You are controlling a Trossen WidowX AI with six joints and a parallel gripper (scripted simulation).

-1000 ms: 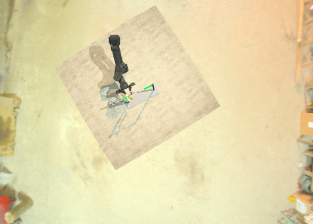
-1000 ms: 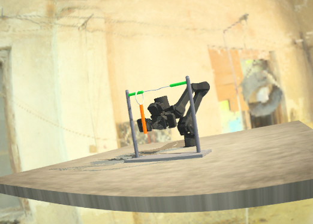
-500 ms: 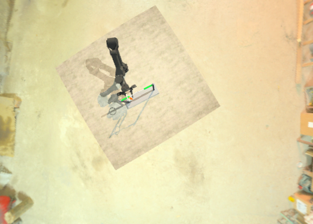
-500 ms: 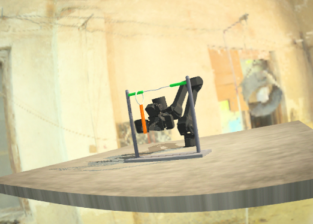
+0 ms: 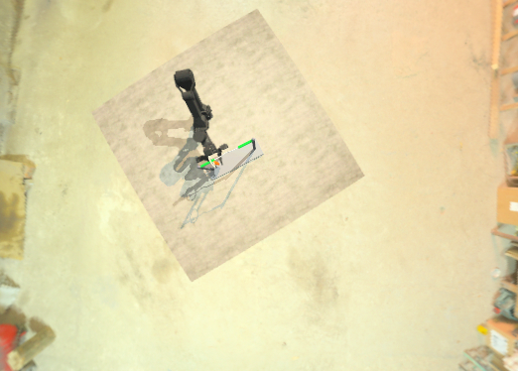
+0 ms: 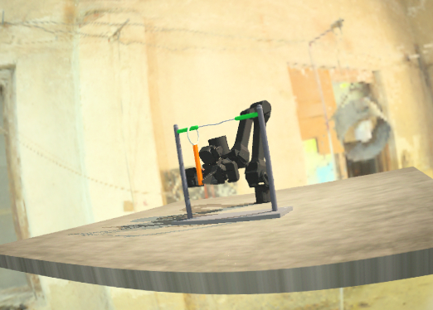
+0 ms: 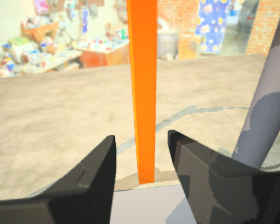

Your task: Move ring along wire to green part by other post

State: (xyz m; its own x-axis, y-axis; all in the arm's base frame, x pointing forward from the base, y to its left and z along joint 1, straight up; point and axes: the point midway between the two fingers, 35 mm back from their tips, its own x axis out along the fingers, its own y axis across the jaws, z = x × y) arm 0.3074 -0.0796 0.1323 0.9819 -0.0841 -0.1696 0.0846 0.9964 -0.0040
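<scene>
Ring [image 5: 214, 163] [image 6: 188, 137] hangs on the green section beside the near-side post [image 6: 182, 171]. Gripper [image 5: 214, 157] [image 6: 201, 180] [image 7: 141, 138] stands partly open near that post, holding nothing; orange handle [image 5: 216, 164] [image 6: 198, 165] [image 7: 145, 90] is between its fingertips, apart from both.

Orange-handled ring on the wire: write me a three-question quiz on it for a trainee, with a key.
1. True or false: the thin white ring hangs at the middle of the thin grey wire.
2. Multiple choice: how do the black jaws stand? A) shut on the straight orange handle; B) shut on a grey post; C) parted, with a gap on each side of the handle.
3. Fill in: besides the grey stretch, the wire has two thicker parts coloured ____.

Key: 1 false; 2 C; 3 green.
</scene>
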